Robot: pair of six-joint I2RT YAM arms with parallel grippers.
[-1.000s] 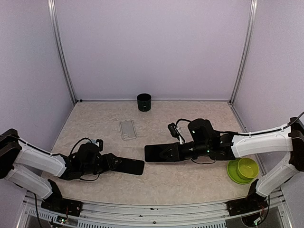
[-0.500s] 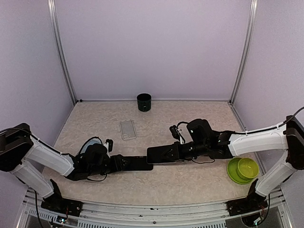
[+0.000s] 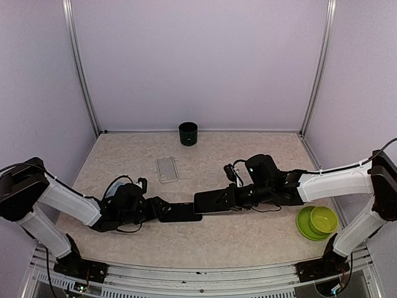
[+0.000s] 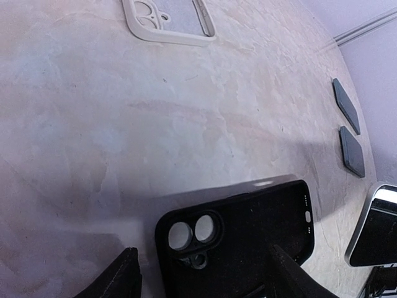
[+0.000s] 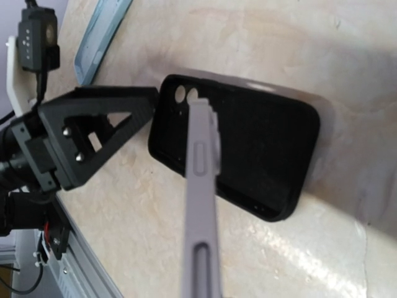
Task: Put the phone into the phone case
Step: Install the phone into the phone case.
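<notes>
The black phone case [image 3: 181, 212] lies open side up, low over the table, with my left gripper [image 3: 162, 211] part open around its camera-hole end. In the left wrist view both fingers flank the case [image 4: 248, 223], and the left finger [image 4: 126, 276] shows. My right gripper [image 3: 237, 196] is shut on the phone [image 3: 214, 200], held level with its free end meeting the case's far end. The right wrist view shows the phone [image 5: 201, 205] edge-on, lavender-grey, above the case [image 5: 260, 149].
A clear white case [image 3: 167, 169] lies further back on the table. A dark green cup [image 3: 188, 133] stands at the back wall. A green bowl [image 3: 316, 222] sits front right. A light blue case [image 5: 99, 37] lies beside my left arm.
My left gripper has moved the black case to the right, closing the gap to the phone. The right gripper has shifted the phone slightly right and lower.
</notes>
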